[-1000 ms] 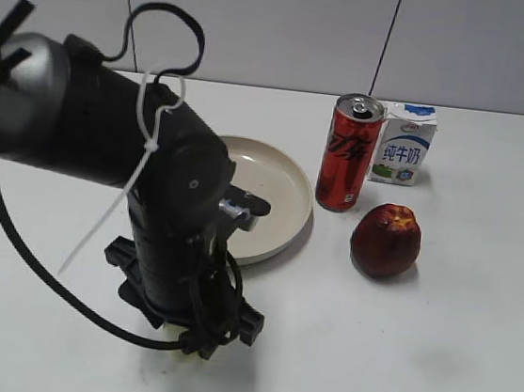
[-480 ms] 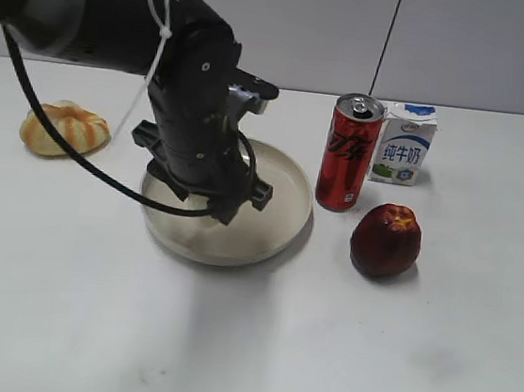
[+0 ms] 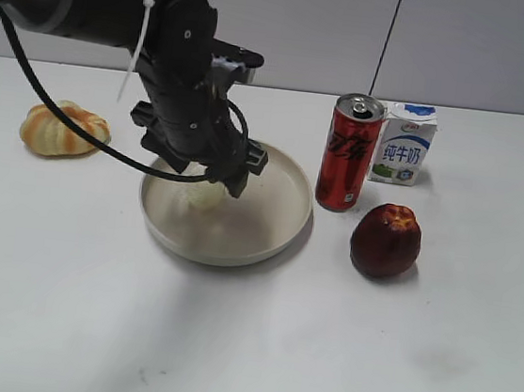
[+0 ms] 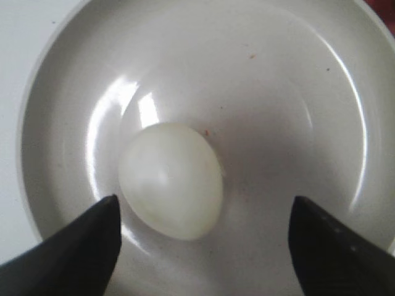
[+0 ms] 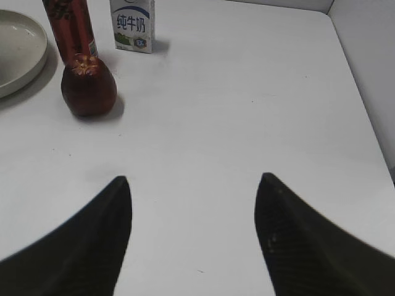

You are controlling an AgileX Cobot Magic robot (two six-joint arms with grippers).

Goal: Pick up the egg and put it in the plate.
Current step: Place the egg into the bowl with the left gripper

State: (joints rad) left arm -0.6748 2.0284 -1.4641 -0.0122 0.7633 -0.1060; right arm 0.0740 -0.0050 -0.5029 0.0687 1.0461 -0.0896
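Note:
The pale cream egg (image 4: 171, 179) lies inside the large beige plate (image 4: 278, 92), left of its middle. My left gripper (image 4: 203, 200) hangs just above it with its jaws wide open; the fingertips stand either side and do not touch the egg. In the exterior view the egg (image 3: 204, 193) shows just under the left gripper (image 3: 211, 177), inside the plate (image 3: 284, 165). My right gripper (image 5: 192, 177) is open and empty over bare table, far right of the plate (image 5: 18, 49); it does not show in the exterior view.
A red can (image 3: 348, 154) and a milk carton (image 3: 403, 144) stand right of the plate. A dark red fruit (image 3: 386, 240) lies in front of them. A ribbed orange-and-white pumpkin shape (image 3: 61, 129) lies at the left. A wall rises behind the table.
The left arm rose from the table's front, swung back over the plate and lowered. The egg now lies in the plate under open jaws. The pumpkin shape came into view.

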